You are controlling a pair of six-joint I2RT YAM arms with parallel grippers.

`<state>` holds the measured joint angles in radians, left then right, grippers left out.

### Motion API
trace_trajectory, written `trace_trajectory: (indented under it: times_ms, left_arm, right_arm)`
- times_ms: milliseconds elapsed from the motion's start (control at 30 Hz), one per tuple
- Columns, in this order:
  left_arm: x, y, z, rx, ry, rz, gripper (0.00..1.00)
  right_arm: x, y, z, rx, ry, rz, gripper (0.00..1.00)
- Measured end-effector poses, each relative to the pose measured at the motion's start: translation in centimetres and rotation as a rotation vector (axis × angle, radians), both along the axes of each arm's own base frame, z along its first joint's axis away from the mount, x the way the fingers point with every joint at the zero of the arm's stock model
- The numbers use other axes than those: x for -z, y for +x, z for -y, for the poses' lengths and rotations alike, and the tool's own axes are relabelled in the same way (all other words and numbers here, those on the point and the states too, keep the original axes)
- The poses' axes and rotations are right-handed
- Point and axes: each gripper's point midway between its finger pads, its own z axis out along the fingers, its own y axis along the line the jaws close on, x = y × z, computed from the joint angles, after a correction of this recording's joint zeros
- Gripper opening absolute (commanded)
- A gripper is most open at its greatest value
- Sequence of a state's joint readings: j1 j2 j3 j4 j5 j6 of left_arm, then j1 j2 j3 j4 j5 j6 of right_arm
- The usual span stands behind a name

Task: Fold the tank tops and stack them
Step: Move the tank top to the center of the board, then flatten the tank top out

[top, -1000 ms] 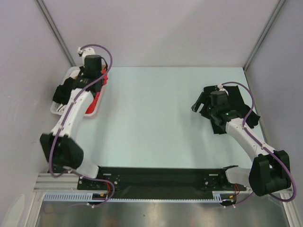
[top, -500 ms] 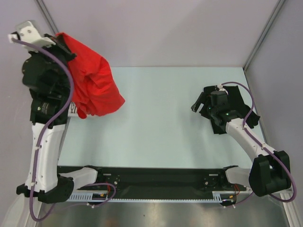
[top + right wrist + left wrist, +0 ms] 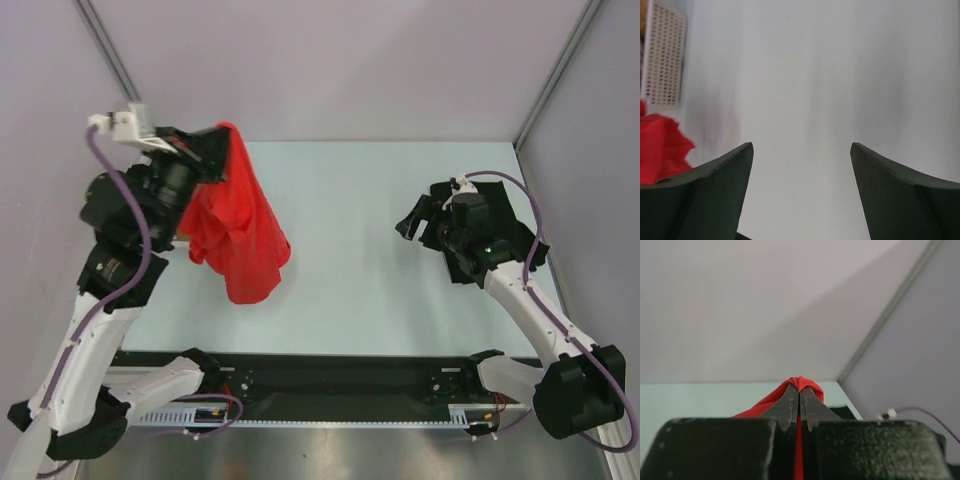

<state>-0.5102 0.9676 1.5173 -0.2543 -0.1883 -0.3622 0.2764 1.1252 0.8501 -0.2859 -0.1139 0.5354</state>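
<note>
While the left hand (image 3: 215, 148) pinches the red tank top (image 3: 243, 235), dangling lengthwise with its hem perhaps brushing the bench (image 3: 350, 280), the spread right hand (image 3: 413, 216) hovers well right.

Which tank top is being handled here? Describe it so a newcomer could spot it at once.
On the left side of the pale table, the left arm is raised. A crumpled red tank top hangs from its shut jaws. Its bright colour sets it apart from the black tank top lying on the right, under the right arm.
</note>
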Motion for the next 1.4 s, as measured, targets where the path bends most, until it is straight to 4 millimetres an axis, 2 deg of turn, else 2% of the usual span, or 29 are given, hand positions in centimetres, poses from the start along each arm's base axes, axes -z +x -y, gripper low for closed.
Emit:
trace_trajectory:
  times_ms: [67, 167, 267, 367, 500, 567, 600, 633, 700, 733, 800, 833, 867, 900, 967, 1000, 1033, 1067, 1133, 1200, 1267, 1367, 1400]
  left_arm:
    - [2.1, -0.4, 3.0, 0.081, 0.022, -0.053, 0.0]
    - [4.4, -1.1, 5.9, 0.142, 0.062, -0.119, 0.0]
    - [4.9, -2.3, 7.7, 0.175, 0.08, -0.133, 0.0]
    - [4.1, -3.0, 9.0, 0.184, 0.089, -0.129, 0.0]
    - [2.3, -0.9, 10.0, 0.108, 0.088, -0.14, 0.0]
    - [2.8, 1.1, 10.7, 0.064, 0.097, -0.167, 0.0]
    - [3.8, 2.3, 11.3, 0.051, 0.107, -0.192, 0.0]
    - [5.2, 3.7, 11.8, 0.038, 0.12, -0.224, 0.0]
    - [9.5, 6.7, 12.5, 0.009, 0.161, -0.309, 0.01]
    - [12.4, 8.4, 12.9, 0.003, 0.185, -0.365, 0.0]
    - [19.5, 11.8, 13.4, -0.016, 0.249, -0.505, 0.0]
    - [22.8, 13.2, 13.4, -0.022, 0.278, -0.574, 0.02]
    - [26.5, 14.7, 13.5, -0.023, 0.307, -0.651, 0.12]
    - [30.1, 16.2, 13.4, -0.026, 0.332, -0.723, 0.35]
    - [36.9, 17.9, 12.2, -0.045, 0.375, -0.872, 0.55]
    - [39.6, 18.2, 11.3, -0.056, 0.387, -0.937, 0.71]
    - [41.5, 18.2, 10.4, -0.064, 0.389, -0.978, 0.8]
    - [43.1, 17.7, 9.2, -0.077, 0.394, -1.017, 0.93]
    - [43.8, 16.8, 7.3, -0.099, 0.393, -1.045, 0.95]
    - [42.2, 15.9, 6.4, -0.105, 0.384, -1.021, 0.95]
    - [38.9, 15.4, 6.5, -0.091, 0.361, -0.953, 0.95]
    - [32.2, 14.1, 6.5, -0.061, 0.285, -0.798, 0.95]
    - [30.7, 13.3, 6.3, -0.052, 0.264, -0.759, 0.95]
  right_arm:
    - [-0.7, -0.7, -1.1, -0.062, 0.014, 0.02, 0.84]
    - [-1.7, -2.2, -3.3, -0.174, 0.03, 0.05, 0.84]
    - [-2.2, -3.5, -4.7, -0.249, 0.038, 0.073, 0.84]
    - [-2.4, -4.3, -5.1, -0.274, 0.043, 0.084, 0.82]
    - [-2.5, -4.4, -5.1, -0.278, 0.046, 0.087, 0.81]
    - [-2.5, -4.5, -5.1, -0.281, 0.047, 0.086, 0.83]
    - [-2.3, -4.7, -5.1, -0.281, 0.048, 0.085, 0.84]
    - [-2.1, -4.9, -5.0, -0.281, 0.048, 0.085, 0.87]
    - [-1.2, -5.5, -4.6, -0.271, 0.043, 0.074, 0.89]
    - [-0.7, -5.8, -4.4, -0.262, 0.038, 0.062, 0.89]
    - [0.6, -6.0, -3.6, -0.23, 0.014, 0.031, 0.89]
    - [1.1, -6.1, -3.3, -0.213, -0.001, 0.015, 0.86]
    - [1.6, -6.2, -3.0, -0.203, -0.013, 0.0, 0.85]
    - [1.9, -6.3, -2.9, -0.2, -0.019, -0.012, 0.84]
    - [2.5, -6.6, -3.0, -0.206, -0.033, -0.027, 0.82]
    - [2.8, -6.8, -3.3, -0.219, -0.041, -0.034, 0.82]
    - [3.1, -7.2, -3.7, -0.235, -0.052, -0.045, 0.82]
    - [3.5, -7.6, -4.2, -0.253, -0.065, -0.058, 0.8]
    - [4.4, -8.6, -4.9, -0.285, -0.092, -0.088, 0.76]
    - [5.5, -9.9, -5.6, -0.321, -0.131, -0.125, 0.73]
    - [6.7, -11.3, -6.1, -0.353, -0.173, -0.167, 0.73]
    - [8.4, -13.6, -7.3, -0.415, -0.239, -0.225, 0.73]
    - [9.0, -14.4, -7.8, -0.442, -0.258, -0.241, 0.72]
